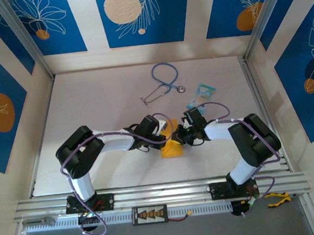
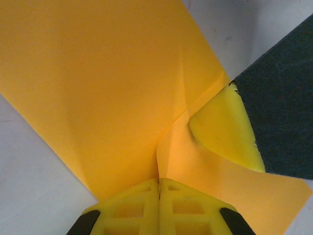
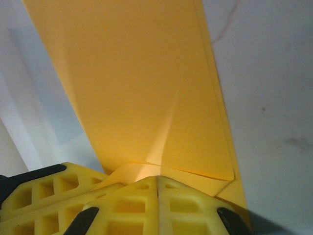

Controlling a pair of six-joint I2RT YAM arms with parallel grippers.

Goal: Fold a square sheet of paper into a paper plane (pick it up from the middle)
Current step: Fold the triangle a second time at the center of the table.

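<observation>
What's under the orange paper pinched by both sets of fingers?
White table shows beside the paper on both sides. What lies directly beneath it is covered and cannot be seen.

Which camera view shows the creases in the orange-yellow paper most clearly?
The left wrist view: the paper is close, and several creases meet near its middle. The right wrist view shows the paper close too, but with one faint crease toward its middle and folds near the fingers. The top view shows it small and far away.
</observation>
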